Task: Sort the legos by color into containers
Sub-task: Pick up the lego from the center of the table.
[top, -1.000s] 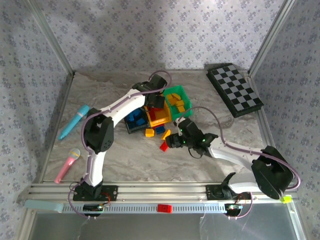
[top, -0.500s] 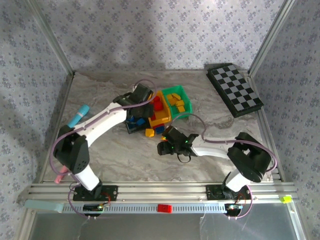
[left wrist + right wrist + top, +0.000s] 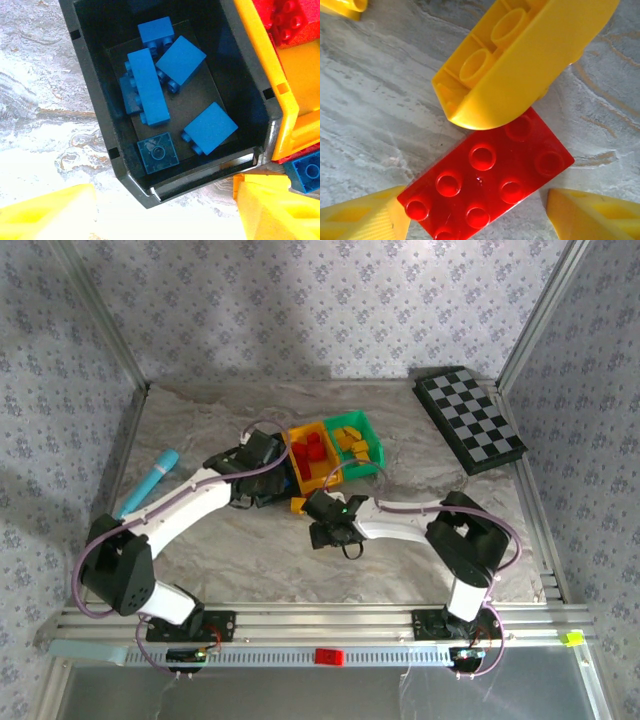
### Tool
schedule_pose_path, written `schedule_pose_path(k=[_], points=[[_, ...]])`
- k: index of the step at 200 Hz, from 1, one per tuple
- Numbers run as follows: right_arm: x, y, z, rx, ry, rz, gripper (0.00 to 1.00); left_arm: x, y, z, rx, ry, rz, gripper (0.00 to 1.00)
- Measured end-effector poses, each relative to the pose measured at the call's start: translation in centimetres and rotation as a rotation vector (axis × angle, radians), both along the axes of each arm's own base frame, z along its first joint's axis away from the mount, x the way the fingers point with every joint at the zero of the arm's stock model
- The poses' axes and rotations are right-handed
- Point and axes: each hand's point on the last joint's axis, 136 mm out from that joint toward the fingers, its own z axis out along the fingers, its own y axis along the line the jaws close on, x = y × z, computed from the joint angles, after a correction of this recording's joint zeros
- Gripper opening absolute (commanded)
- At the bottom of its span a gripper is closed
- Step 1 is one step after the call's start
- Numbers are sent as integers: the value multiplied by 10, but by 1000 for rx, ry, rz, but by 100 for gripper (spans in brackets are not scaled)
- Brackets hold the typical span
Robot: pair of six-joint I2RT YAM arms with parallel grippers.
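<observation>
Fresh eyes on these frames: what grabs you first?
A red brick lies studs up on the marble table between the right arm's open fingers, a curved yellow brick overlapping its upper edge. Under the left wrist, the black bin is stocked with blue bricks. From above, the yellow bin of red bricks and the green bin sit side by side mid-table.

Bright even light, soft shadows, mild glare, wrist close-ups seemingly soft-edged
</observation>
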Motion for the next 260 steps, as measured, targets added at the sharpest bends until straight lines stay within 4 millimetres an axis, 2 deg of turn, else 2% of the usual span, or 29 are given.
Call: schedule_pose_path(k=[24, 51, 73, 119, 195, 226, 260], points=[[0, 0, -1, -46, 1, 11, 66, 0, 3, -2, -4, -5, 7, 74], [3, 5, 0, -85, -6, 40, 55, -1, 7, -4, -6, -8, 14, 74], [7, 9, 0, -100, -15, 65, 51, -4, 9, -5, -5, -7, 14, 74], [10, 11, 1, -99, -28, 94, 44, -9, 17, -2, -15, -22, 26, 74], [21, 9, 4, -80, -72, 104, 38, -6, 16, 1, -26, -38, 28, 74], [37, -6, 18, -77, -150, 69, 36, -7, 17, -2, -26, -34, 30, 74], [38, -17, 47, -43, -220, 59, 36, -17, 23, -15, -21, -10, 41, 74]])
